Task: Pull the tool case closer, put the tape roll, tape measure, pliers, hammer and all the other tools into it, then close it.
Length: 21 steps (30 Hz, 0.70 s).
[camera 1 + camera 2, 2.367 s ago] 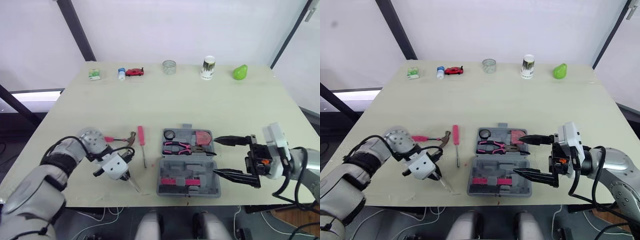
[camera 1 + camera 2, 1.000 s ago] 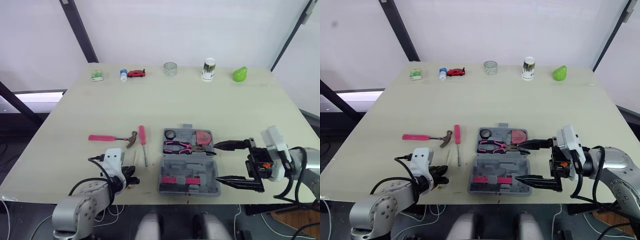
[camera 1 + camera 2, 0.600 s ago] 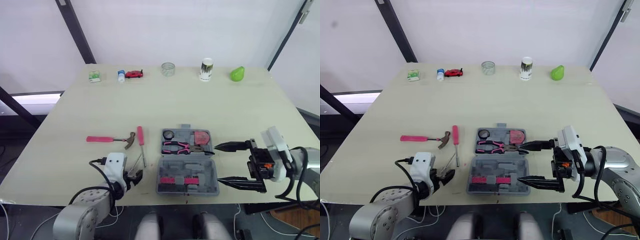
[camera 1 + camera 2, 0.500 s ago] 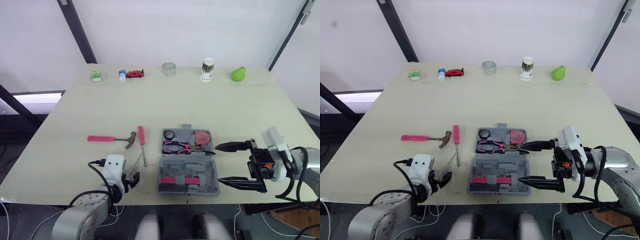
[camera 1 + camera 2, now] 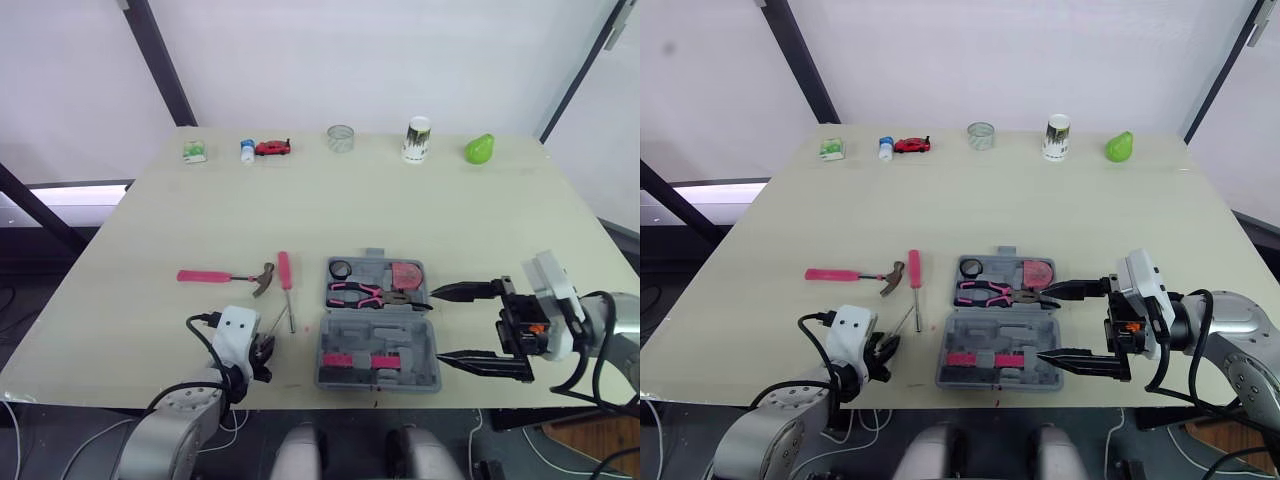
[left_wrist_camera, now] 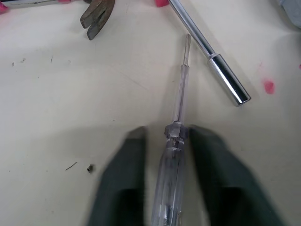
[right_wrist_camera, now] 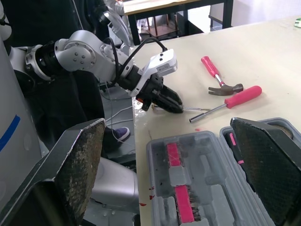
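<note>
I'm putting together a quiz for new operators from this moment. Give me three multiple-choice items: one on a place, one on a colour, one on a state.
1. Where does the hammer lie relative to the tool case?
A) inside it
B) on the table, to its left
C) on its lid

2. What is the handle of the screwdriver at the left gripper like?
A) pink
B) black
C) clear

3. The tool case is:
A) open
B) shut
C) upside down

Answers:
1 B: it lies on the table beside the pink-handled driver.
2 C: a see-through handle sits between the fingers.
3 A: the pliers show inside.
</note>
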Each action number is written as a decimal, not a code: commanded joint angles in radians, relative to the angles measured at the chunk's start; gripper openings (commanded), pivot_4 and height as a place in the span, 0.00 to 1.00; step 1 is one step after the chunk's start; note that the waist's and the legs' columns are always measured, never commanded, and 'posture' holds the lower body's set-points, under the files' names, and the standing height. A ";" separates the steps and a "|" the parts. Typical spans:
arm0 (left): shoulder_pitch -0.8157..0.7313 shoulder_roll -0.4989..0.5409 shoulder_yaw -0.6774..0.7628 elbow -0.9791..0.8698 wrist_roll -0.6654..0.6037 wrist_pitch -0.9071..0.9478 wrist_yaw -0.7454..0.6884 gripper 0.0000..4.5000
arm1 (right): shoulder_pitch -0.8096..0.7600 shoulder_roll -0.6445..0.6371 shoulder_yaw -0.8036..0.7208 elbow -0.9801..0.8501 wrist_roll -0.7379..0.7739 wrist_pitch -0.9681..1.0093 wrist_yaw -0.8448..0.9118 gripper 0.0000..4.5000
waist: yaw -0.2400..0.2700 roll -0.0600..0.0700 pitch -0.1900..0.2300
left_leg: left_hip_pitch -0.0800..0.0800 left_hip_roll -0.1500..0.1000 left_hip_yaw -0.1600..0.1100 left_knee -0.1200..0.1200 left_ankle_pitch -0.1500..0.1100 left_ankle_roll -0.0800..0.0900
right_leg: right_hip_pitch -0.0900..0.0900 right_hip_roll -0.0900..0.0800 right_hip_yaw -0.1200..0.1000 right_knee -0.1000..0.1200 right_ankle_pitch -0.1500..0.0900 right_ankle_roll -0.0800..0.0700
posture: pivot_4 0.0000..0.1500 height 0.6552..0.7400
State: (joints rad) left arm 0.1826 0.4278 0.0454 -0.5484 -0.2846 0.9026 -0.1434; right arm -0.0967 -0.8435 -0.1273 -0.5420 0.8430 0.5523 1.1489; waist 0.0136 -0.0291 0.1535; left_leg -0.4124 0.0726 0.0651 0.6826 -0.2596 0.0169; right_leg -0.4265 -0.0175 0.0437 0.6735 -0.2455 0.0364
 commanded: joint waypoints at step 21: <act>-0.170 0.459 0.134 -0.192 -0.449 0.014 -0.647 0.01 | 0.043 -0.032 -0.090 0.042 -0.043 -0.064 0.037 1.00 | 0.005 0.001 0.001 | -0.001 0.000 0.000 0.000 0.000 0.000 | -0.001 -0.001 -0.001 -0.001 -0.002 -0.004 | 1.00 1.00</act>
State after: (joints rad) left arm 0.0592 0.8606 0.2299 -0.7303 -0.7144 0.8967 -0.7567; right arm -0.0528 -0.8613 -0.1707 -0.4894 0.7962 0.5097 1.1770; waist 0.0190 -0.0280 0.1543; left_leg -0.4139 0.0726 0.0652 0.6830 -0.2596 0.0168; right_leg -0.4273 -0.0177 0.0429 0.6727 -0.2477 0.0330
